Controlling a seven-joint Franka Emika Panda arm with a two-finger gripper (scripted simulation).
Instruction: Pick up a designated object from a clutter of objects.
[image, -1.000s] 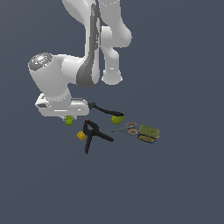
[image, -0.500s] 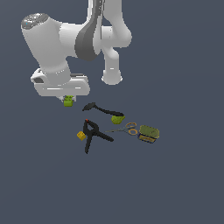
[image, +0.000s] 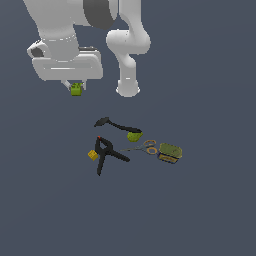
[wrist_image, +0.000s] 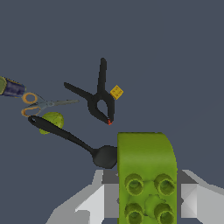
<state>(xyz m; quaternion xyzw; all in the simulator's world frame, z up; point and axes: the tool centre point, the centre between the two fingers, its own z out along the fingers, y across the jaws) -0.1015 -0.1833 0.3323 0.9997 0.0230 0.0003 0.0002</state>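
Note:
My gripper (image: 75, 88) is shut on the lime-green studded brick (image: 76, 90) and holds it high above the floor, toward the exterior view's left of the clutter. In the wrist view the brick (wrist_image: 146, 177) fills the foreground between my fingers (wrist_image: 94, 203), studs facing the camera. Below lie the other items: the black clamp (image: 106, 154) (wrist_image: 99, 98), the small yellow cube (image: 93, 155) (wrist_image: 116, 92), the black spoon, the lime-green ball (image: 122, 128) (wrist_image: 59, 129), the orange-handled scissors (image: 144, 147) (wrist_image: 41, 104) and the olive-yellow tin (image: 170, 152) (wrist_image: 8, 87).
The arm's white base column (image: 128, 85) stands behind the clutter. The floor is a plain dark grey surface.
My gripper has risen with the green brick in it, well above the clutter. The items on the floor have not moved.

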